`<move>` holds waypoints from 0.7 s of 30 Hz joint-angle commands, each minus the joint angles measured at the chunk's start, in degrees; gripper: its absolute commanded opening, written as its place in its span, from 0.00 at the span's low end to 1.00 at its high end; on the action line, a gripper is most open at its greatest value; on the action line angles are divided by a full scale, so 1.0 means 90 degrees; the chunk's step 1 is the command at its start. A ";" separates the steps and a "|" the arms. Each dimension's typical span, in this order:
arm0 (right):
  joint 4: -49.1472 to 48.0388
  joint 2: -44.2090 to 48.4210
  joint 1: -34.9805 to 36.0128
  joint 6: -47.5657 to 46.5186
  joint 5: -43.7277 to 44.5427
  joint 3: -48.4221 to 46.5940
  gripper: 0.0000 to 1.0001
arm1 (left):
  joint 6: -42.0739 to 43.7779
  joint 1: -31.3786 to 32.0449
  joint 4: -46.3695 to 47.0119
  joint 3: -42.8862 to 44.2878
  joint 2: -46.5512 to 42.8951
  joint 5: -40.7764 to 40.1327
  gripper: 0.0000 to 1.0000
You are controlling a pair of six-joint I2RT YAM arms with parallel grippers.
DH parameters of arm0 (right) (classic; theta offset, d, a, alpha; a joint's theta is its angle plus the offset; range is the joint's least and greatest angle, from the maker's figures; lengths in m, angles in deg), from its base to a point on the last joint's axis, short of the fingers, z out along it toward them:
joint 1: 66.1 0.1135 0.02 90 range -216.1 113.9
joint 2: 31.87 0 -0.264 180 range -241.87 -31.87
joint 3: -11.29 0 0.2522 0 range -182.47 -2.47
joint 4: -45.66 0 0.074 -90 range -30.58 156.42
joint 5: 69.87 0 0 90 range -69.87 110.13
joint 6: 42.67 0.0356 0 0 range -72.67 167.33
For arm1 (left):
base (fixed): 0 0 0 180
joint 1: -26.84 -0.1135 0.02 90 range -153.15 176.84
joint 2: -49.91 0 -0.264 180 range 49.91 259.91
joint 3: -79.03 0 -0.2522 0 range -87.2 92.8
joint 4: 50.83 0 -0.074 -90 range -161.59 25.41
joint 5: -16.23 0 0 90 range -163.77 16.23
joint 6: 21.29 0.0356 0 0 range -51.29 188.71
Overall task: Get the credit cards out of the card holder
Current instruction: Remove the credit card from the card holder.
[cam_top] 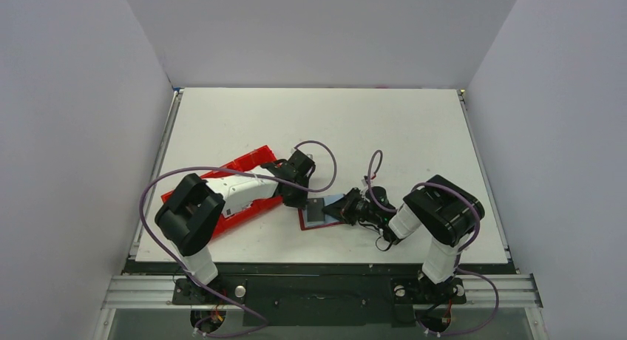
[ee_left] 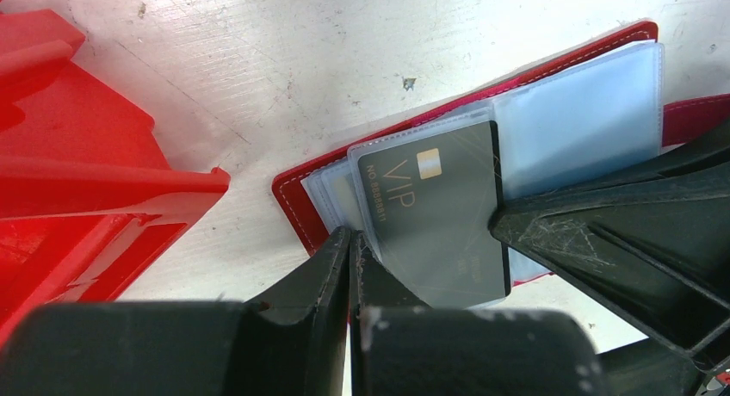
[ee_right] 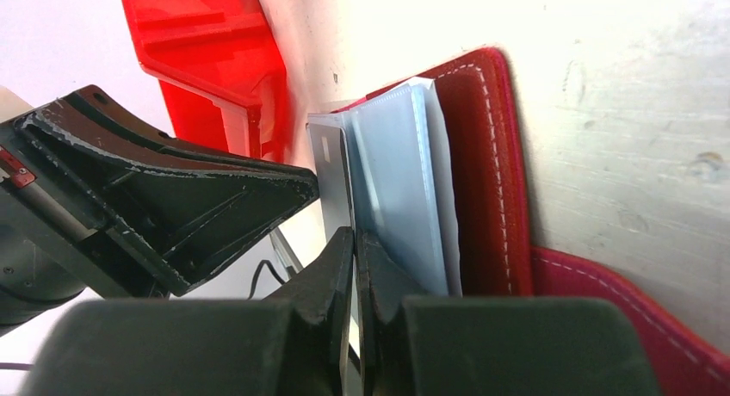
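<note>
The dark red card holder (cam_top: pixel 304 223) lies open on the table between both arms. In the left wrist view its cover (ee_left: pixel 297 211) holds pale blue sleeves and a dark grey "VIP" credit card (ee_left: pixel 430 215) in the top sleeve. My left gripper (ee_left: pixel 353 241) is shut on the lower left edge of that sleeve. My right gripper (ee_right: pixel 355 237) is shut on the thin grey card (ee_right: pixel 330 176), seen edge-on beside the blue sleeves (ee_right: pixel 396 198). From above, the left gripper (cam_top: pixel 299 199) and the right gripper (cam_top: pixel 341 209) meet over the holder. Other cards are hidden.
The bright red compartment tray (cam_top: pixel 244 185) sits left of the holder, under my left arm; it also shows in the left wrist view (ee_left: pixel 77 198) and the right wrist view (ee_right: pixel 207 60). The holder's red strap tab (ee_right: pixel 620 318) lies to the right.
</note>
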 commanded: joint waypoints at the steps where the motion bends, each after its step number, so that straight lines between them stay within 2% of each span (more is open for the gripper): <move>1: -0.0608 0.0016 -0.0101 0.0033 0.0051 0.0138 0.00 | -0.0012 0.0049 -0.0283 0.0052 0.0350 -0.0221 0.00; 8: -0.0344 0.0224 -0.0213 -0.0173 0.0182 0.0313 0.00 | 0.0026 -0.0043 -0.0365 0.0056 0.0430 -0.0306 0.00; 21: 0.1266 0.0983 -0.0232 -0.0958 0.0625 0.0237 0.00 | 0.0065 -0.0084 -0.0345 0.0025 0.0461 -0.0289 0.00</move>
